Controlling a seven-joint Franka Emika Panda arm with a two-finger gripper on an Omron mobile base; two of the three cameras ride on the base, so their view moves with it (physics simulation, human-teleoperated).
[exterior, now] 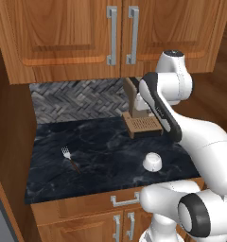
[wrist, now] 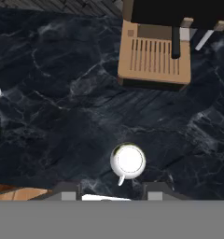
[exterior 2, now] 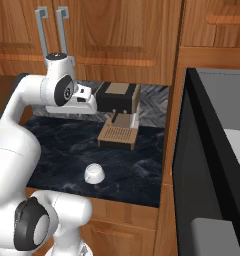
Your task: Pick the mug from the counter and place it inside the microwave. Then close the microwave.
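Tool (wrist: 113, 190) poised high above the desk (wrist: 62, 107), looking straight down, fingertips (wrist: 67, 190) parted with a clear gap between them and nothing gripped. Mug (wrist: 128, 161) sitting upside down on the desk directly between and just above the two tips in the hand view, mouth down, small handle pointing toward the tool's side of that view; not touched by either fingertip. Seen from the left base view, mug (exterior: 152, 162) near the desk's front edge, below the arm's elbow; from the right base view, mug (exterior 2: 94, 173) again close to the front edge, well clear of everything else. Coffee machine (exterior 2: 118, 112) standing behind the mug against the grey herringbone back wall (exterior: 77, 99), its slatted tan drip tray (wrist: 153, 58) facing forward, well apart from the mug. Fork (exterior: 70, 159) lying flat far to the mug's left in the left base view, tines toward the wall, dark handle toward the front edge. Microwave (exterior 2: 212, 170) off to the mug's right in the right base view, door swung open, grey inside partly showing. Wooden cupboards with silver handles (exterior: 112, 35) above the desk.
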